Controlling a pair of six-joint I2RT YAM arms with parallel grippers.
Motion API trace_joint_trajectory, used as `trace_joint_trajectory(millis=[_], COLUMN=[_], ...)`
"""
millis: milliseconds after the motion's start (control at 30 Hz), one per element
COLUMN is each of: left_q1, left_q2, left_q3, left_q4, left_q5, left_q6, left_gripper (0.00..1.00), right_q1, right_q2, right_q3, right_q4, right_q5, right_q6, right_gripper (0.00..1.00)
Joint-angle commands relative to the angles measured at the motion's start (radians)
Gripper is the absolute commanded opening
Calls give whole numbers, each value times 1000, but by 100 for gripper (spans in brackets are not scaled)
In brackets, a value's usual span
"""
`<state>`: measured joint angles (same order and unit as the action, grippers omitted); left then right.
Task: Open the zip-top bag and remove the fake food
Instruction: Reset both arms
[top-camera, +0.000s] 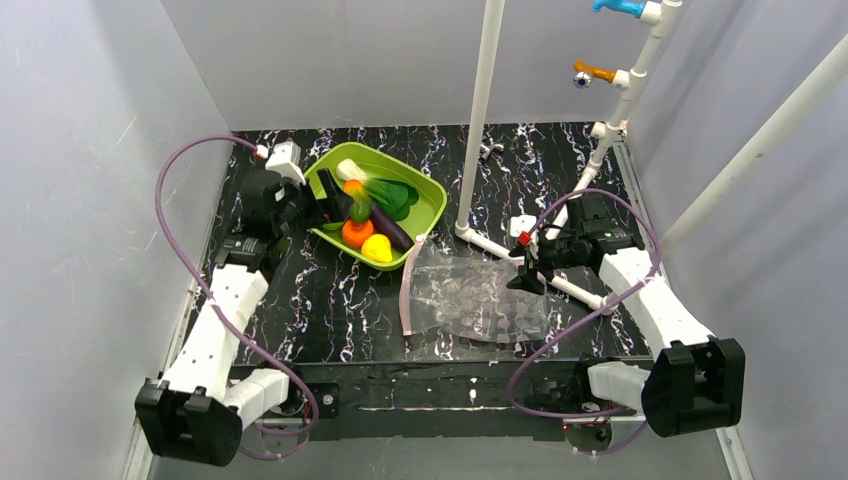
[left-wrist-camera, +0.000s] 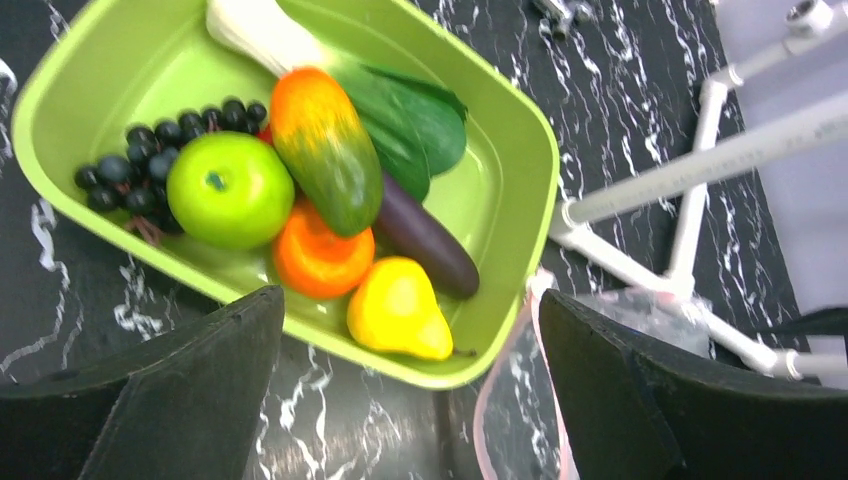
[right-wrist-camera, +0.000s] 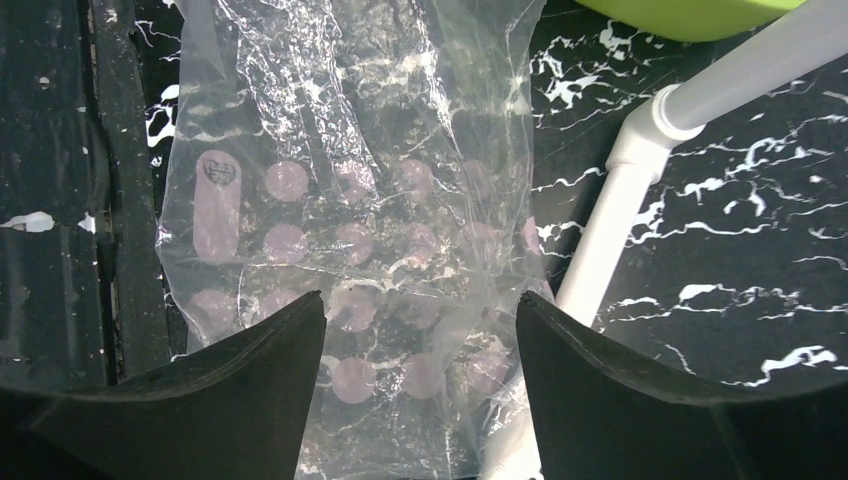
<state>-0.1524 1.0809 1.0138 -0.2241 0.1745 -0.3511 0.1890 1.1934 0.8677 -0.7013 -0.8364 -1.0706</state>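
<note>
Toward the near edge of the counter (top-camera: 330, 310), the zip-top bag (top-camera: 470, 295) lay flat and empty, with its pinkish zip strip on the left. The right end effector (right-wrist-camera: 420, 385) hung over its right end, jaws parted and gripping nothing. Farther back on the left, the fake food (left-wrist-camera: 320, 160) sat piled in the lime-green tray (left-wrist-camera: 520, 140), and the left end effector (left-wrist-camera: 410, 400) was spread wide and empty at the tray's near rim.

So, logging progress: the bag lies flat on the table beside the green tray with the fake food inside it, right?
No. The zip-top bag lies flat beside the green tray but empty; the fake food sits in the tray, as the left wrist view shows.
</note>
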Motion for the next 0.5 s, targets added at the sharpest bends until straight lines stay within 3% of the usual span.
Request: trace_joint_trajectory(millis=[0, 233, 267, 300, 400, 467], left_q1=[7, 9, 8, 8, 8, 8], left_q2=[-123, -286, -299, -307, -373, -409], left_q3=[-82, -177, -185, -193, -229, -227], left_q4=[-67, -85, -82, -80, -90, -101], left_q5=[67, 169, 195, 210, 250, 289], left_q6=[-13, -69, -87, -102, -157, -168], left_gripper=[98, 98, 98, 98, 98, 98], right_q1=[-8, -8, -8, -8, -8, -8], right_q2=[-56, -102, -107, -114, -178, -197], right_q3=[0, 32, 39, 46, 103, 155], right_q4=[-15, -87, -108, -124, -230, -270], right_q5=[-19, 11, 16, 20, 40, 58], right_q6=[-19, -27, -31, -35, -45, 52], right_gripper=[77, 84, 96, 98, 98, 98])
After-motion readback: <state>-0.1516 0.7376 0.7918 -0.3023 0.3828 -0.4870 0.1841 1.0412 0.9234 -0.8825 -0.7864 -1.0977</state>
